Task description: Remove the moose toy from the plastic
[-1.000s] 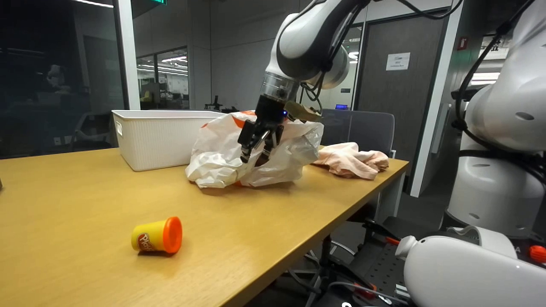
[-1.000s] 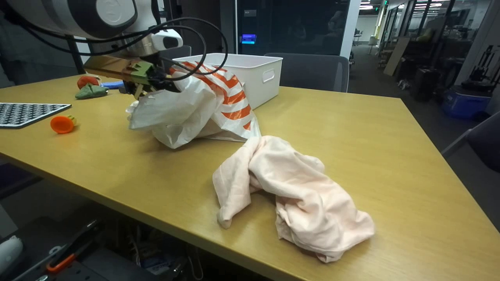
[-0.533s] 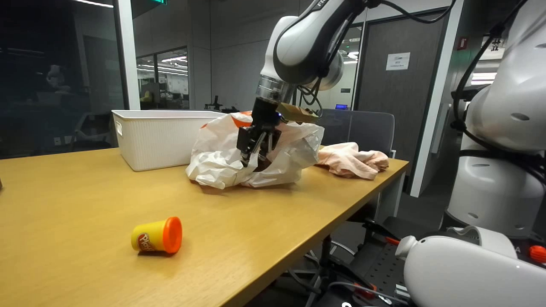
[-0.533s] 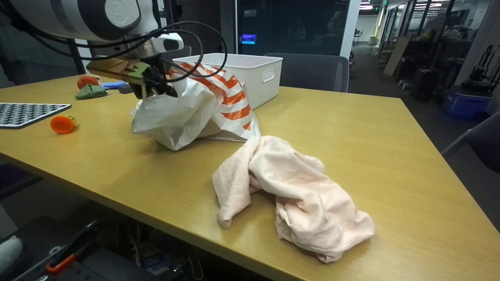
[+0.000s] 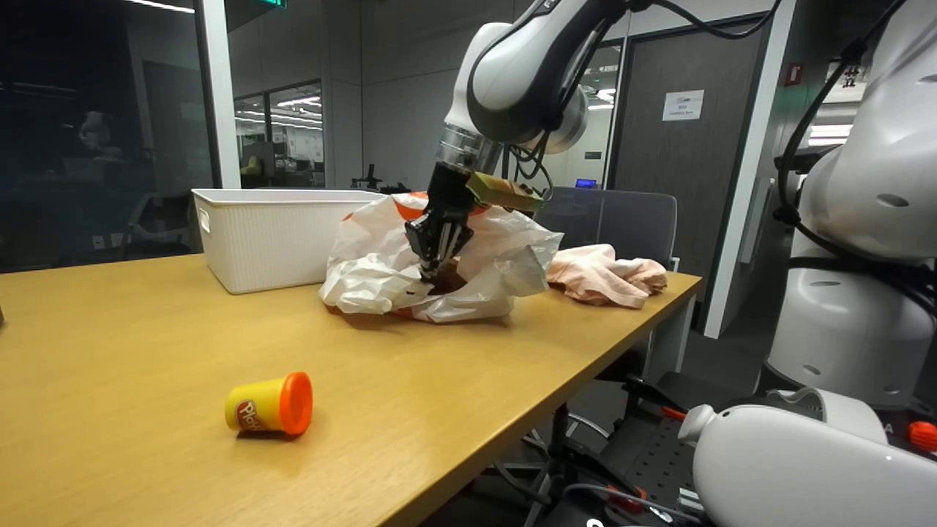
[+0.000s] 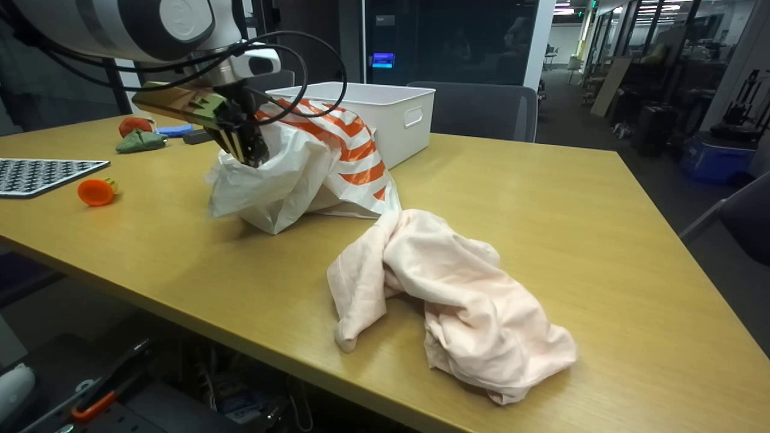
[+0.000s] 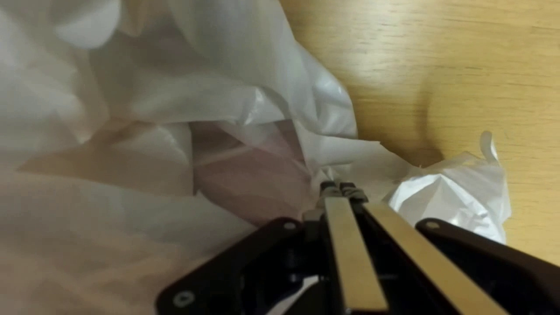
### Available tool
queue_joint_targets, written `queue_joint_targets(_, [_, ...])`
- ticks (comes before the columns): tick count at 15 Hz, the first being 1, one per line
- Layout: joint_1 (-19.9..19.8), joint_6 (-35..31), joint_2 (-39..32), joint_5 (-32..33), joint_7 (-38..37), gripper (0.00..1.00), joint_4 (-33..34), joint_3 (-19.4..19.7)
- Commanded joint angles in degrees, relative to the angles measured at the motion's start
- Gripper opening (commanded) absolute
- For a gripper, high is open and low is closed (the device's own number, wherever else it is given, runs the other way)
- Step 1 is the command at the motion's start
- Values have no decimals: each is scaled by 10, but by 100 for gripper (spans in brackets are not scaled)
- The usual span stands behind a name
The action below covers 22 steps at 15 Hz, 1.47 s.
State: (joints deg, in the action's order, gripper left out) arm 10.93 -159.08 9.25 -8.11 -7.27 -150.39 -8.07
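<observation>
The plastic is a crumpled white bag with orange stripes, seen in both exterior views (image 5: 370,234) (image 6: 355,150). My gripper (image 5: 430,274) points down into its mouth. In the wrist view the two fingertips are together, with a small fold of the plastic (image 7: 328,173) pinched at the tips of my gripper (image 7: 338,189). A brown shape, probably the moose toy (image 5: 449,279), shows just behind the fingers inside the bag mouth. From the wrist, a dull reddish-brown patch (image 7: 253,183) lies left of the fingertips; plastic hides most of it.
A white basket (image 5: 278,245) stands behind the bag. The pale pink cloth (image 6: 457,288) lies by the table edge. A yellow can with an orange lid (image 5: 267,405) rests on its side. A patterned board (image 6: 48,177) and a green item (image 6: 141,141) lie farther off.
My gripper has gone lower into the bag mouth and its fingers have come together from wide apart. The bag's loose edges have shifted slightly around it.
</observation>
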Motion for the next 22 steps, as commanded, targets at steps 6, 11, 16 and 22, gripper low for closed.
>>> queue_joint_targets(6, [-7, -72, 31, 6, -21, 5, 1, -9])
queue_joint_targets(11, [-43, -144, 61, 55, -43, 5, -2, -20])
queue_joint_targets(16, [-68, -201, 64, 66, -69, 5, -2, -46])
queue_joint_targets(22, [-85, -204, 65, 53, -81, 30, -1, -80])
